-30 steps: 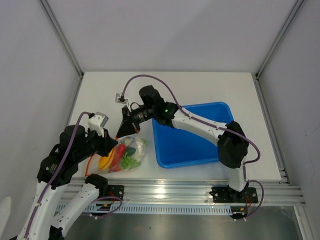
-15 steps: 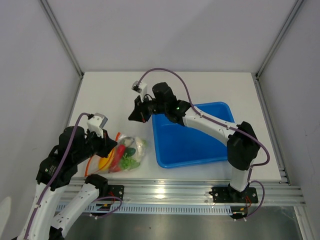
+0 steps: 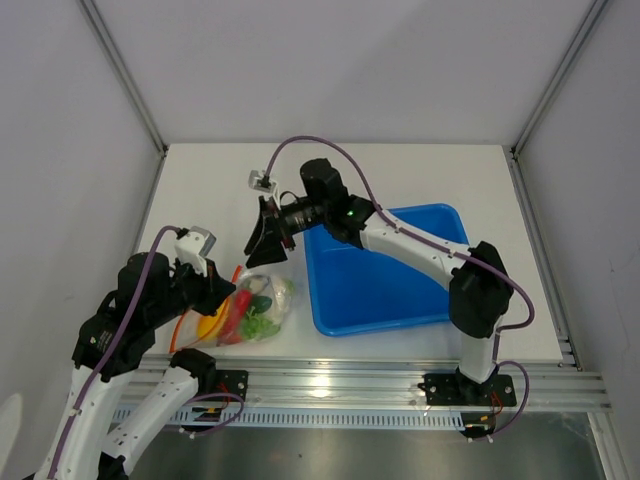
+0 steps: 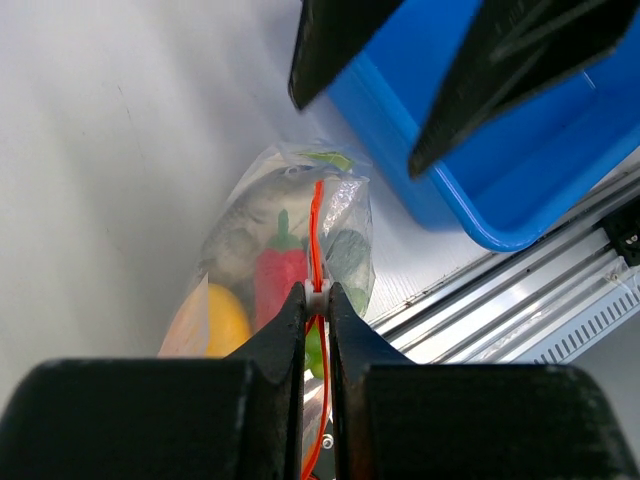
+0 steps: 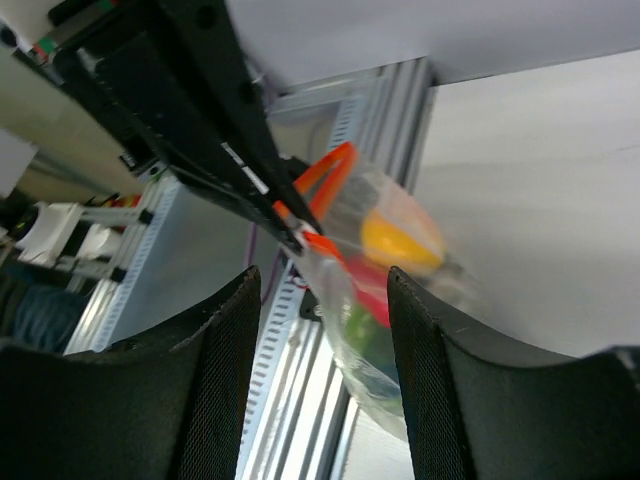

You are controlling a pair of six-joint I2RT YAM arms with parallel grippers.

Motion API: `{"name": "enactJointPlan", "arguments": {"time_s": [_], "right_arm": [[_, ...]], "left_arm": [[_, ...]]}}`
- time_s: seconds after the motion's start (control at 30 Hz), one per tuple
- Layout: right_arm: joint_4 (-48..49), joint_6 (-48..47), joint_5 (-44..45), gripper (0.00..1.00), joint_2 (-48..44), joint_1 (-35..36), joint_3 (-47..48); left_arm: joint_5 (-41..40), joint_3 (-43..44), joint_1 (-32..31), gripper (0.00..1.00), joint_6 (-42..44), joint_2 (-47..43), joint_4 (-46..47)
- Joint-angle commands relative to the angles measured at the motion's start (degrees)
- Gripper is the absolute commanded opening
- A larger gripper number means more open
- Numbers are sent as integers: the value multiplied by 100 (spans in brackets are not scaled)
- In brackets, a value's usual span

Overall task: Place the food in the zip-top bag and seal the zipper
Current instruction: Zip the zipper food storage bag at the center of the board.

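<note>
Left gripper (image 4: pixel 318 293) pinches the thin orange-red zipper strip (image 4: pixel 318 215) to anchor the clear crinkly bag (image 4: pixel 240 245); right gripper (image 5: pixel 322 282) hangs spread, empty.

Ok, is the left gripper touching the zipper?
Touching. Left wrist view: the left gripper is pinched shut on the zipper.

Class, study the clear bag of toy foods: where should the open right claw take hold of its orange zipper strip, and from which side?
Probably the free stretch of the zipper strip beyond the left claw, which pinches it. Bring the right claw down from above, a finger either side: the strip runs as a thin raised line over the bulging bag.
</note>
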Motion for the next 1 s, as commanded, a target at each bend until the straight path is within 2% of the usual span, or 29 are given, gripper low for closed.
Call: {"name": "enactJointPlan", "arguments": {"time_s": [0.0,0.37,0.73,0.97], "right_arm": [[-387,-225,-821,56,277,164,367],[-580,-181,-936,52,691,419,736],[-897,-312,-927,33,937,568,1061],[-1230,-523,-954,26,1025,621,1167]], "left_arm": [[100,227,-8,1,-31,-62,148],[152,236,-8,1,-32,-88,148],[179,219,-8,1,-31,-79,183],[144,228,-8,1,-5,-97,157]]}}
